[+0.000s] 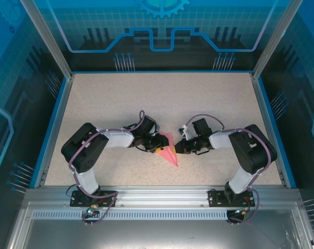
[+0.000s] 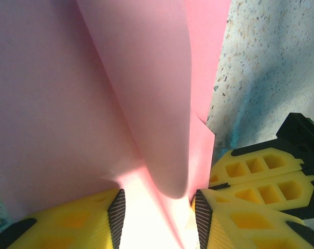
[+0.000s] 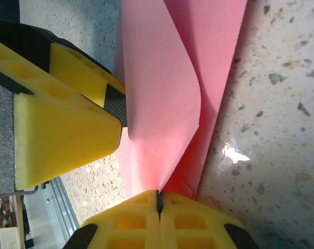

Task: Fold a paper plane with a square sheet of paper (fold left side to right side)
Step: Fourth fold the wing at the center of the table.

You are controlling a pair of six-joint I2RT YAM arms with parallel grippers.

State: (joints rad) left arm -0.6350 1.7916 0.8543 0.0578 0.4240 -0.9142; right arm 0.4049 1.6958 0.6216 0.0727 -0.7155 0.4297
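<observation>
Yellow fingers of my left gripper are sitting closest to the lens, and they are standing apart with their ribbed black pads facing each other. A curled flap of the pink paper is rising through the gap between them. This hand is released and straddling the flap rather than clamped down on it. Whether either pad is actually pressing the paper, I cannot tell.

From my right wrist, my right gripper is showing its two yellow fingers pressed flat together. The seam between them is nipping the lower edge of the same curled flap, so this hand is clenched on the paper. One left finger is coming in from the side there, its black pad lying against the flap.

Seen from above, the paper is lying near the middle of the speckled table, directly between my two grippers. Its narrow pointed end is aiming toward the near edge. My left gripper is meeting it from the left and my right gripper from the right, with the tips close together over its upper part. Under the lifted flap, the rest of the paper is lying flat on the table.
</observation>
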